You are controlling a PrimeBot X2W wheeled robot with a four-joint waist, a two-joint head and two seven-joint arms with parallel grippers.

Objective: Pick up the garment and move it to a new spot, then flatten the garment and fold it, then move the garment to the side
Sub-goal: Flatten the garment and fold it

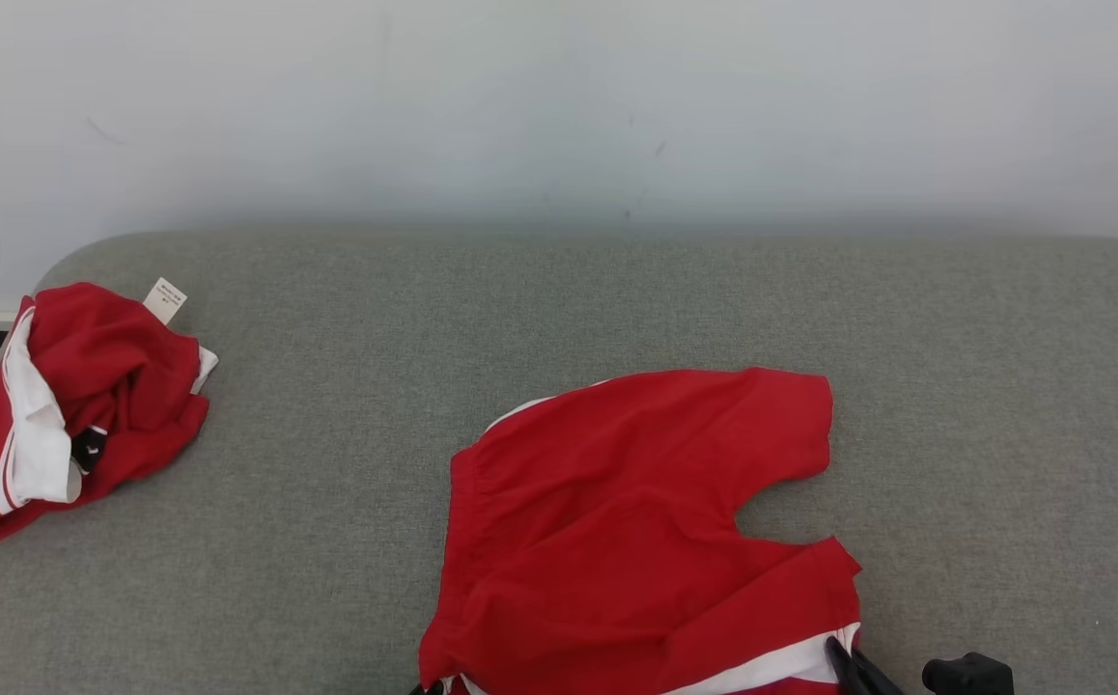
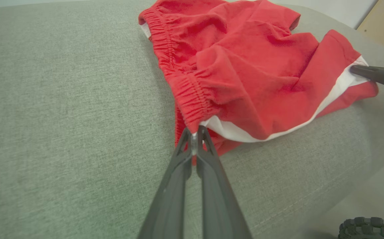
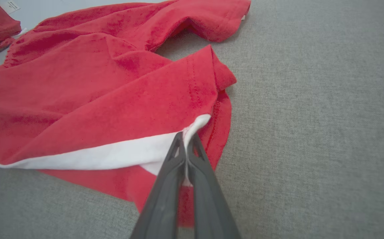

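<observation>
Head view: rumpled red shorts (image 1: 617, 521), elastic-waisted, white-striped, on nubbly grey upholstery (image 1: 327, 541)

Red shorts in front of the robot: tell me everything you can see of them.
The red shorts lie spread but wrinkled on the grey fabric surface: soft-looking cloth, a gathered elastic waistband, a white side stripe. The left gripper is shut on the waistband's near corner, the right gripper on the leg hem at the stripe.

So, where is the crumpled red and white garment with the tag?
In the head view the crumpled red and white garment lies at the left edge of the grey fabric surface, apart from the red shorts spread near the middle.
</observation>
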